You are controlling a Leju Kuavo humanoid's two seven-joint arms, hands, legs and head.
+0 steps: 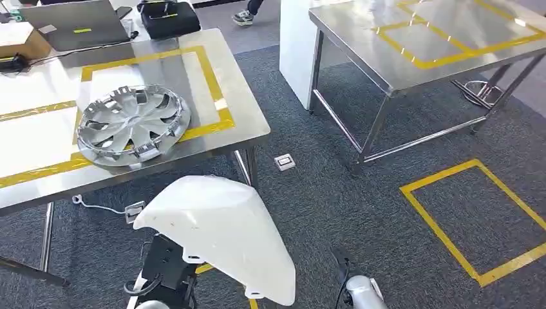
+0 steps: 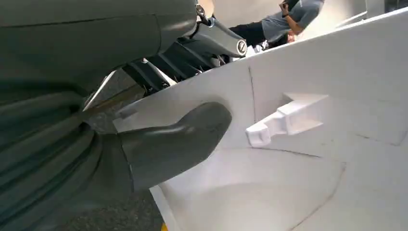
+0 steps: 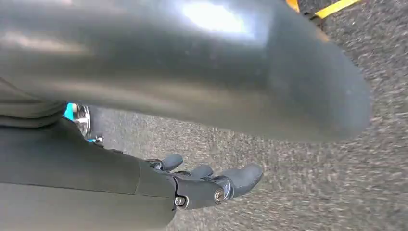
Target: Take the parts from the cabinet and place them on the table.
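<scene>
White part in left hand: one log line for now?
left hand: grips white part | right hand: empty | hubcap: on table

A laptop (image 1: 74, 24) sits at eleven o'clock, a black bag (image 1: 169, 18) just beside it toward twelve. A second steel table (image 1: 412, 48) stands at one o'clock. A yellow tape square (image 1: 476, 215) marks the carpet at two o'clock.

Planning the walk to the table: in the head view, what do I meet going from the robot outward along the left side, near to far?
White part held by the left hand → near edge of the steel table → silver wheel cover inside the yellow tape outline → laptop and black bag at the far end.
</scene>
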